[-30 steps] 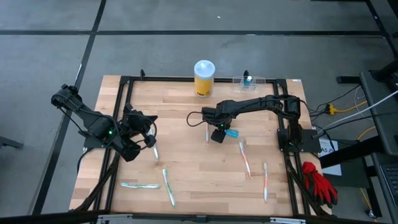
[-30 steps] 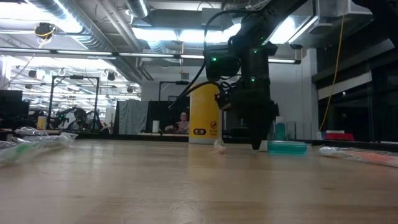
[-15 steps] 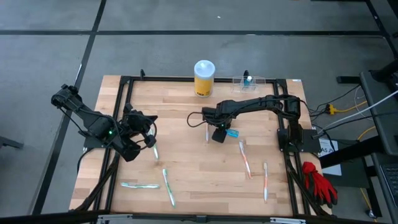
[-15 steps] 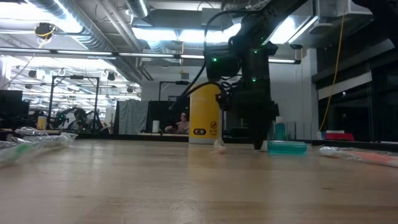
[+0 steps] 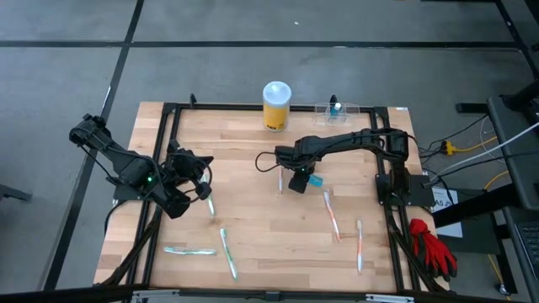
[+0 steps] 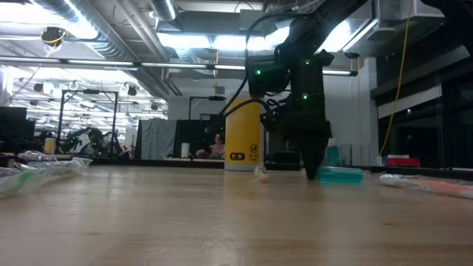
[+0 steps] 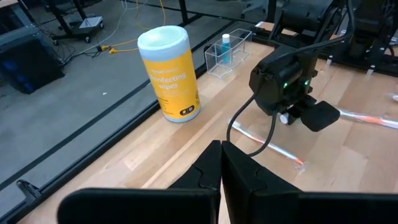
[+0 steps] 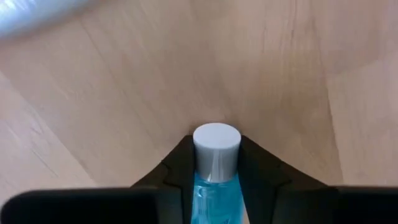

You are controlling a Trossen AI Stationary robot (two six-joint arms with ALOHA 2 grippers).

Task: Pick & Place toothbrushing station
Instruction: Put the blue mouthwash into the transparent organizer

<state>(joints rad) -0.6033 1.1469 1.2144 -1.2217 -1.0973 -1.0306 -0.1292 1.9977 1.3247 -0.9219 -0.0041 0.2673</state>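
Note:
The toothbrushing station (image 5: 337, 108) is a clear low holder at the table's far edge, right of the yellow canister (image 5: 276, 105); a small blue bottle stands in it. It also shows in the left wrist view (image 7: 227, 53). My right gripper (image 5: 299, 181) points down at mid-table, shut on a small teal bottle (image 8: 214, 190) with a white cap (image 8: 216, 142). The bottle lies on its side on the wood (image 6: 340, 175). My left gripper (image 7: 221, 163) waits shut at the table's left (image 5: 200, 190), holding nothing. My right gripper pinches the teal bottle between its two fingers (image 8: 177, 169), on the bottle's two sides just behind the white cap (image 8: 214, 177). The fingers come from above, pointing down. The bottle lies flat on the table.
Several toothbrushes lie about: one beside the right gripper (image 5: 280, 181), two at the right (image 5: 332, 215) (image 5: 360, 244), others near the front left (image 5: 227, 252) (image 5: 189, 250). A red glove (image 5: 432, 247) lies off the table's right edge. Black frame rails run along the table's edges.
My right gripper has shifted a little toward the table's right, onto the teal bottle, staying low over the wood. The bottle has kept its place.

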